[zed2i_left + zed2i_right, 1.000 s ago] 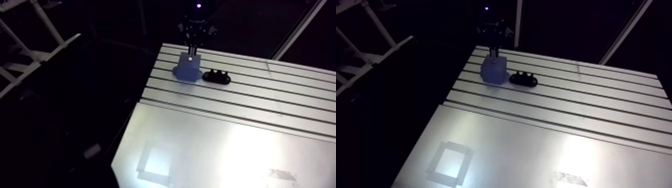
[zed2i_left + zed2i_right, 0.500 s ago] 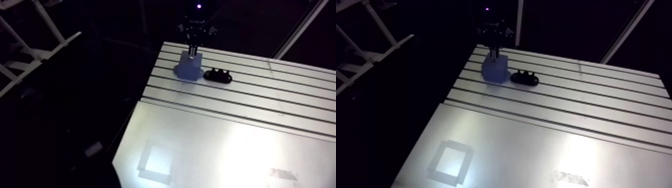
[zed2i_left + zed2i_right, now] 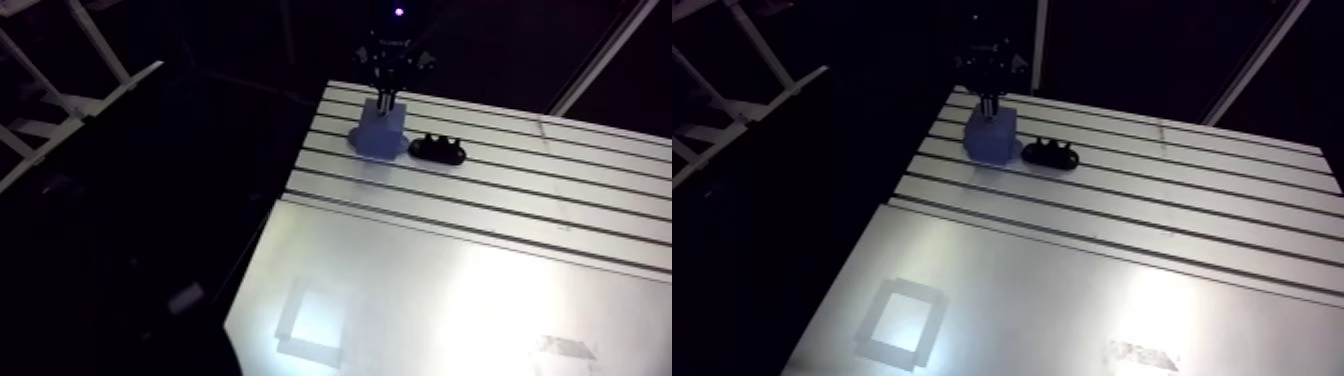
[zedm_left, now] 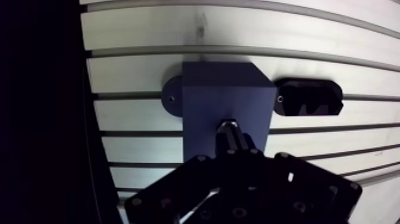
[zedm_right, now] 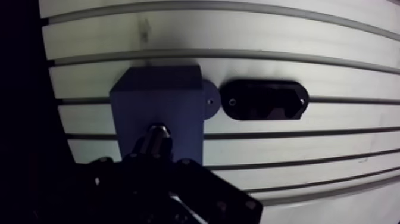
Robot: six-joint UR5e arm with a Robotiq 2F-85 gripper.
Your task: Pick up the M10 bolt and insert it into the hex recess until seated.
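You're in the insertion step, not the pick. The M10 bolt (image 4: 229, 127) is already in the gripper (image 4: 234, 146), and its lower end is at the top face of the blue block (image 4: 220, 89). The jaws look clamped on the bolt's shank in the wrist view, with no gap showing either side.

The hex recess itself is hidden under the bolt and fingers, so you can't confirm hex alignment or how deep it sits. My read is that it's entering or partly in, not proven seated.

Places: the block sits near the far left corner of the tabletop (image 3: 480, 290), flanges flat on the slots. A black holder (image 4: 309, 98) lies just beside the block, on the side away from the tabletop's left edge, not touching it.

Next move, as I judge it: push straight down along the bolt axis, and if it hangs up, rotate slightly so the hex flats drop in. Only then release. Keep lateral force low so the bolt doesn't cock in the recess.

Arm pose: the wrist comes down roughly vertical over the block, with the gripper pointing at the tabletop, centred on the block's top.
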